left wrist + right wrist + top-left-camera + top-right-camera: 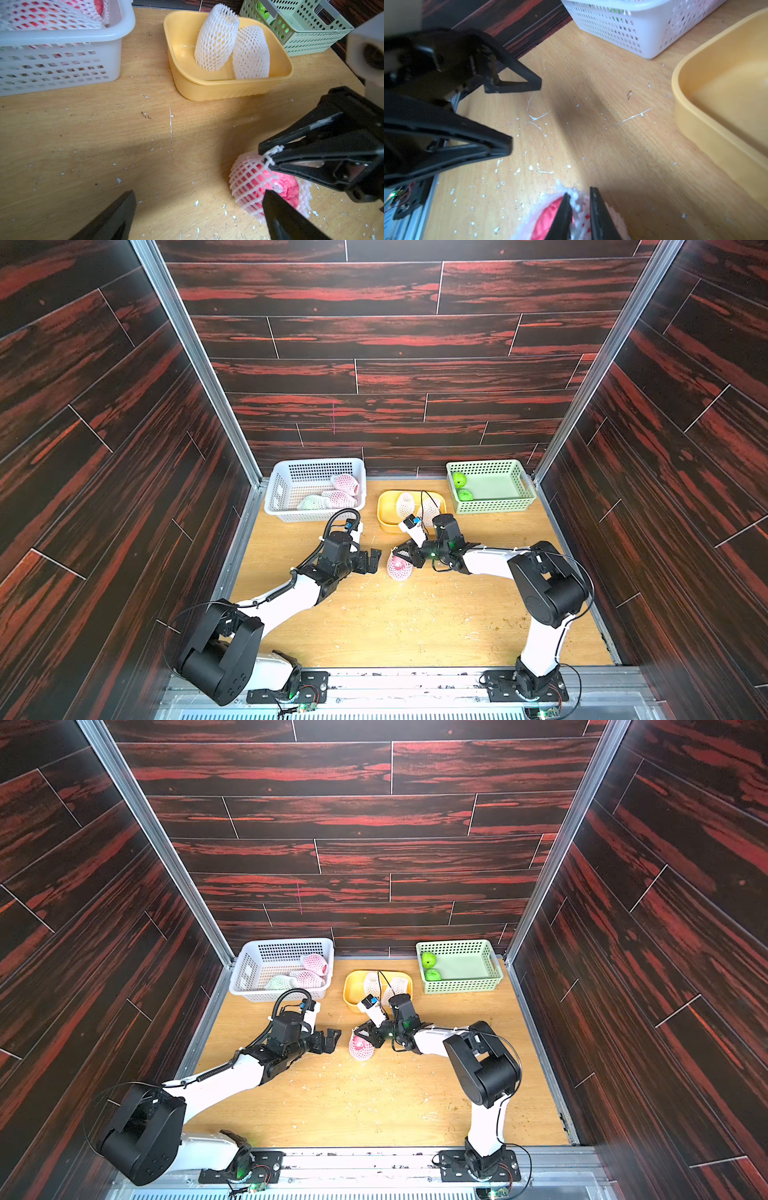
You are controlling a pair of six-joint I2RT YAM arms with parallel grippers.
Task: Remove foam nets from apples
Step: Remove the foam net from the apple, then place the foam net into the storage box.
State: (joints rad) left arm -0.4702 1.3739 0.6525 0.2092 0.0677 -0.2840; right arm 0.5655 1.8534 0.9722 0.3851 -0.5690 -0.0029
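Red apple (400, 568) in net (247, 178) on table (415, 622) centre | right gripper (268, 155) pinched onto net's edge | left gripper (374, 561) spread wide, just beside, apart from apple | two empty nets (216, 39) in yellow tray (207, 91) between baskets | two green apples (459, 480) in green basket (490, 464), far right | three netted apples (345, 483) in white basket (316, 463), far left
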